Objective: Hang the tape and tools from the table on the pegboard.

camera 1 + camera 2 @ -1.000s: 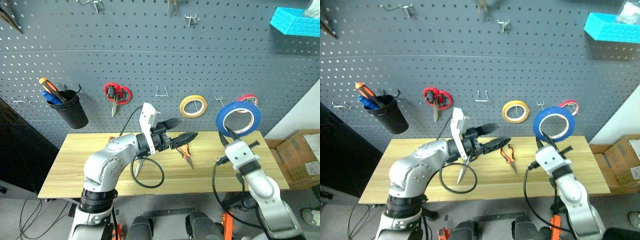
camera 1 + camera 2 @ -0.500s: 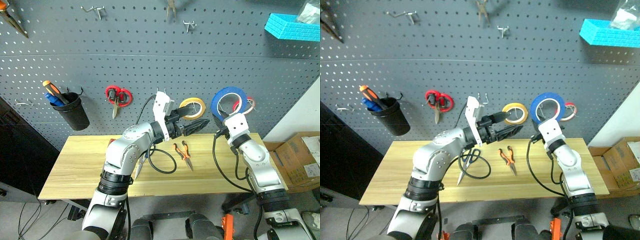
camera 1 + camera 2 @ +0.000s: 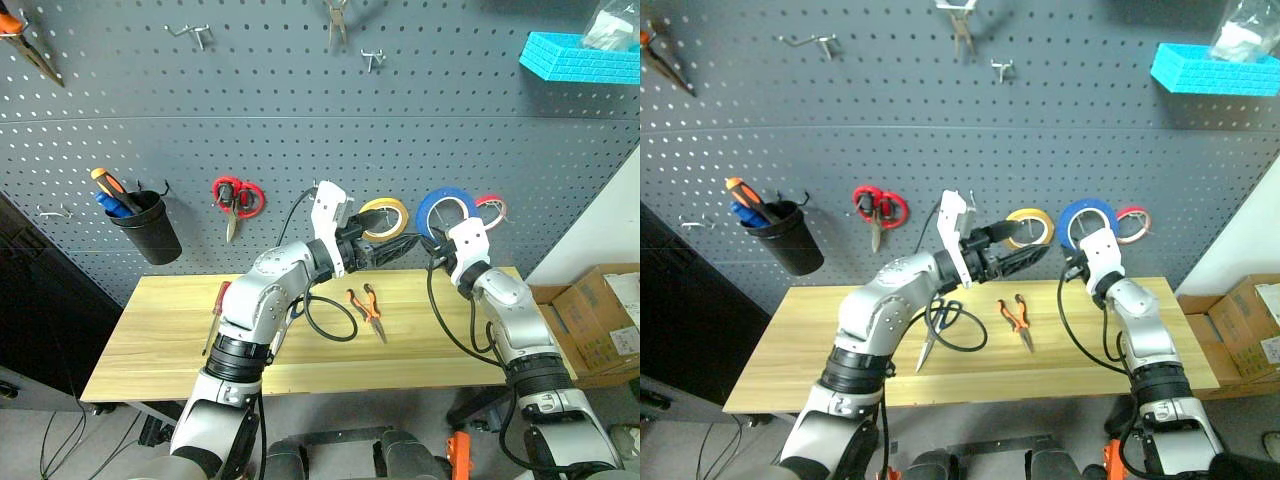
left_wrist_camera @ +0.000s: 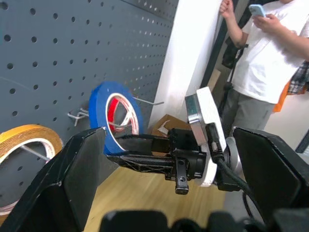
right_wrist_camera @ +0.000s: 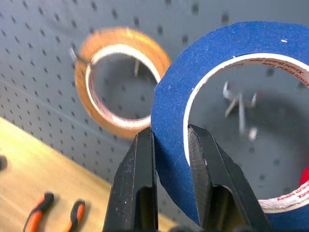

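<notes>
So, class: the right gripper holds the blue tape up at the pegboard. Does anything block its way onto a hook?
Nothing visible does. The right gripper holds the blue tape close to the pegboard, with a bare hook showing through the ring.

A workshop: tool-hung pegboard [image 3: 300,110] above a wooden workbench [image 3: 160,340].

We saw even, soft lighting, pegboard [image 3: 300,110] rows bowed at the edges, and the yellow tape roll [image 5: 118,82] blurred.
</notes>
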